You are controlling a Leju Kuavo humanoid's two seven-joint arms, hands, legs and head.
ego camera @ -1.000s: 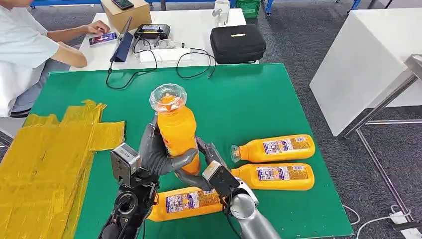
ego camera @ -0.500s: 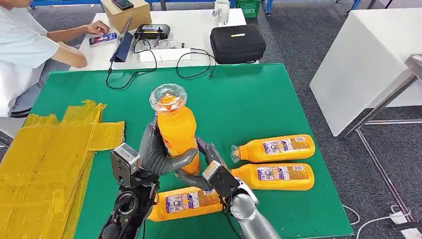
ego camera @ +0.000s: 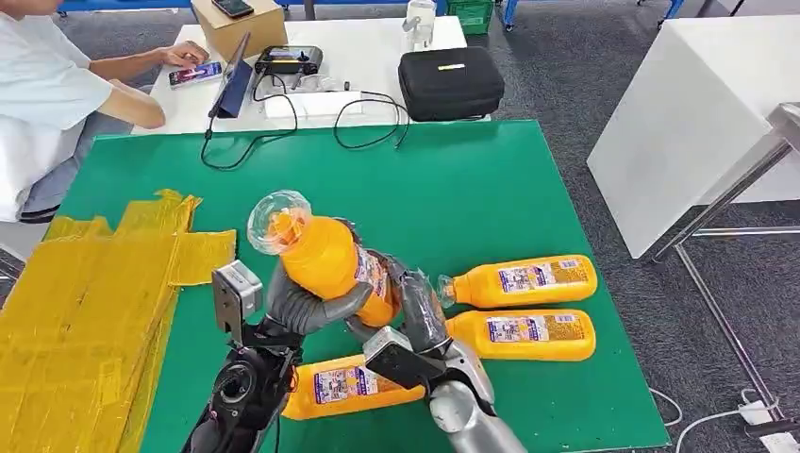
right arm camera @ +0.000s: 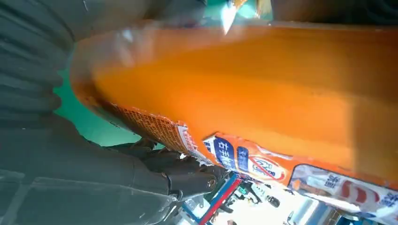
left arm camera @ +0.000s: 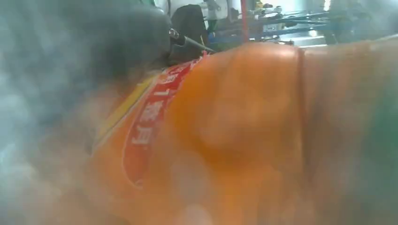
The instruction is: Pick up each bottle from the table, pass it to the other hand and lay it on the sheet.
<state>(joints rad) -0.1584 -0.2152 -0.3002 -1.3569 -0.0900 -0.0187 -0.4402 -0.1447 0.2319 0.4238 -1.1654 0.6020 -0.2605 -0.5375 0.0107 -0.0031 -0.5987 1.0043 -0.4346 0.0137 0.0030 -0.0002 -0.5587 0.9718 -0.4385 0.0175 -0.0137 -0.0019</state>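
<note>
Looking from the robot's side outward: one orange bottle (ego camera: 351, 384) lies flat on the green table (ego camera: 491, 179) just in front of the body, partly under both wrists.

Above it, mid-handover, the held bottle (ego camera: 325, 261) sits between both hands, off the table. Its long axis is tilted, clear cap (ego camera: 274, 222) up and toward the robot's left, base down toward the right. That lean points at the yellow sheet (ego camera: 85, 302), which lies to the left, close to the bottle's cap.

Left hand (ego camera: 307, 304) is wrapped around the upper body from the left side, fingers curled under it. Right hand (ego camera: 415, 307) is against the base end from the right; fingers look closed on it, but whether it bears load or merely touches, can't tell. Both wrist views are blurred orange at close range.

Judgement: left hand is the one nearer the sheet, so the carry goes left once the right lets go.

Further right, two more bottles (ego camera: 519, 280) (ego camera: 524, 335) lie flat, side by side, caps toward the robot's hands.
</note>
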